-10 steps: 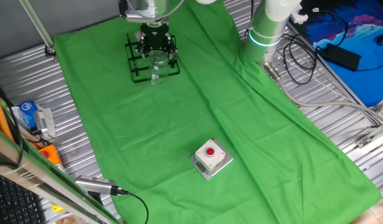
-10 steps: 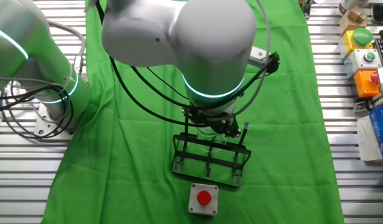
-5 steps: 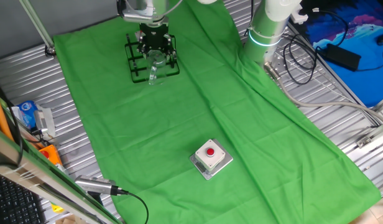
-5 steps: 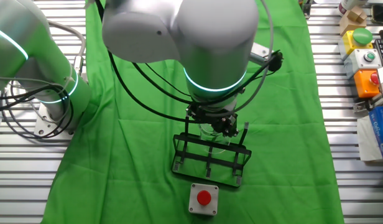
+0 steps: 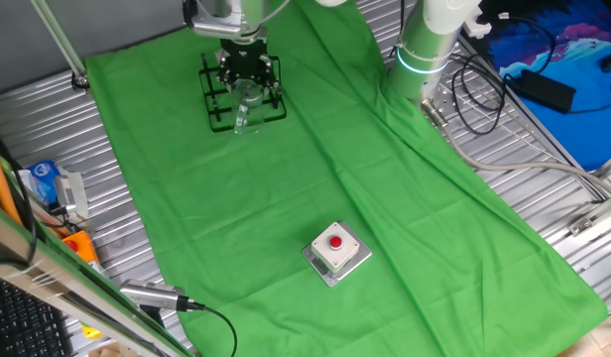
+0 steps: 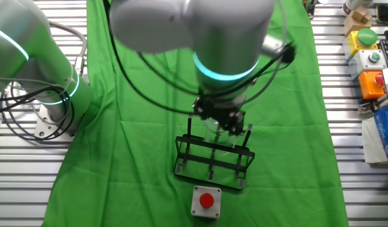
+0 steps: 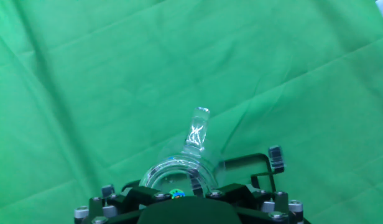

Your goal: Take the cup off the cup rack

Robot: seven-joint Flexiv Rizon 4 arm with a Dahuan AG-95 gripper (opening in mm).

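- Grey box with a red button, nearest the front edge of the green cloth; it stands alone, well apart from the rack.
- Green cloth, draped over the slatted metal table (creased, with a long fold running past the arm's base).
- Cup rack, black wire with thin upright pegs, standing on the cloth at the far end; in the other fixed view it sits just behind the button box.
- Cup, clear glass, above the rack's front part and just under the hand; in the hand view its round rim lies close to the hand, with a narrow glass part reaching out over the cloth. Whether it touches a peg I cannot tell.
- Gripper, black, directly over the cup; the fingers appear clamped on the glass (the fingertips themselves are hidden by the hand).
- Arm's base column, white with a lit teal ring, off to the side of the cloth.
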